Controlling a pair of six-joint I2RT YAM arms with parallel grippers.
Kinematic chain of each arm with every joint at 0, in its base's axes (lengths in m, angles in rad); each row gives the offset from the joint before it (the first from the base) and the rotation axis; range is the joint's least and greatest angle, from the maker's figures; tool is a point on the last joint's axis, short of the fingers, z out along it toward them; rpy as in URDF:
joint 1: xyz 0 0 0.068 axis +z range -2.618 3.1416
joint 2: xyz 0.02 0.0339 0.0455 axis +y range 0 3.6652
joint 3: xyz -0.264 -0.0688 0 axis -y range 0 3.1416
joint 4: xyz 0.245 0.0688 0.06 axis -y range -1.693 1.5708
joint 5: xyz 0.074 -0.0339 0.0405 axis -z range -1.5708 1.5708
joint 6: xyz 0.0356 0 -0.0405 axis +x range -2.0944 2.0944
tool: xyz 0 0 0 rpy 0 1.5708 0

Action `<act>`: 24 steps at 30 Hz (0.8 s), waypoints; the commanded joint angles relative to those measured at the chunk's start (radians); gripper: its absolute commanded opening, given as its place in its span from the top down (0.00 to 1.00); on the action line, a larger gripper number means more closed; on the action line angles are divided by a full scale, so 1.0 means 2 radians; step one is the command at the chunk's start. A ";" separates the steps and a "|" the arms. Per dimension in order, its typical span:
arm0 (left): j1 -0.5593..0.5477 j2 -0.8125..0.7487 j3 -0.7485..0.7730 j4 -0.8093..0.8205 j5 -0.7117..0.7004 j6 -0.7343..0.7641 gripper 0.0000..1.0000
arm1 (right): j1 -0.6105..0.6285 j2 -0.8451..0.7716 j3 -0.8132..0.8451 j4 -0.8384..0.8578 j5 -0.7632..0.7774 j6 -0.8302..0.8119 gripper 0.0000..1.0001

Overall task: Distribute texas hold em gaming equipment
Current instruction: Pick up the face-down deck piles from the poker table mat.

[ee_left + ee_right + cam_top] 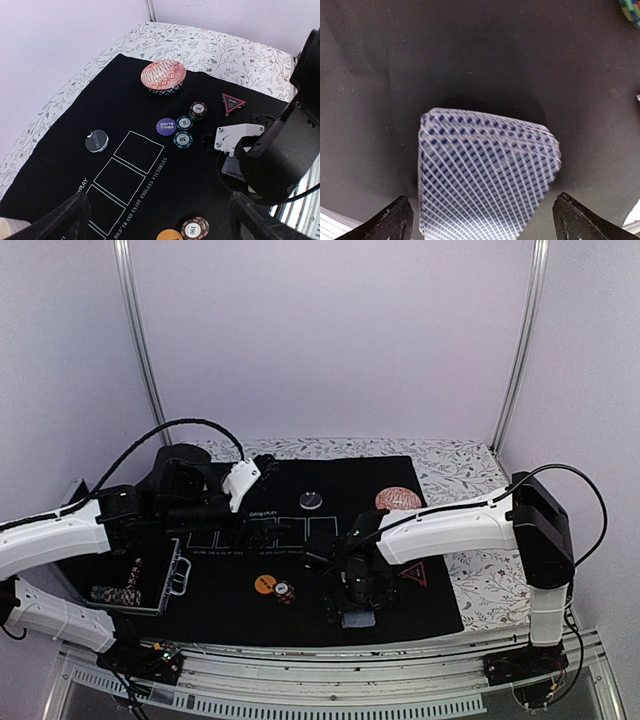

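White print on the black felt mat reads "HOLD'EM AND ENJOY ENDLESS VICTORIES", with "PLAY" further along. The purple round disc says "SMALL BLIND". The green-striped poker chip shows 50; the dark striped chip near the red-edged black triangle marker and the red-striped chip each show 100.

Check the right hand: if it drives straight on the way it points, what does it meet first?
The stack of playing cards on the black mat, centred under the open right hand. The gap to the cards is hard to judge, though it is probably small.
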 commanded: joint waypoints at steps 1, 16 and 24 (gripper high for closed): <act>0.004 -0.004 -0.010 0.004 -0.008 0.004 0.02 | 0.002 0.025 -0.005 0.024 -0.012 -0.014 0.01; 0.010 -0.025 0.000 -0.010 -0.017 -0.005 0.02 | -0.005 0.021 -0.023 0.033 -0.025 -0.023 0.30; 0.017 -0.025 0.027 -0.037 -0.015 -0.025 0.02 | -0.009 0.014 -0.020 0.027 -0.018 -0.044 0.42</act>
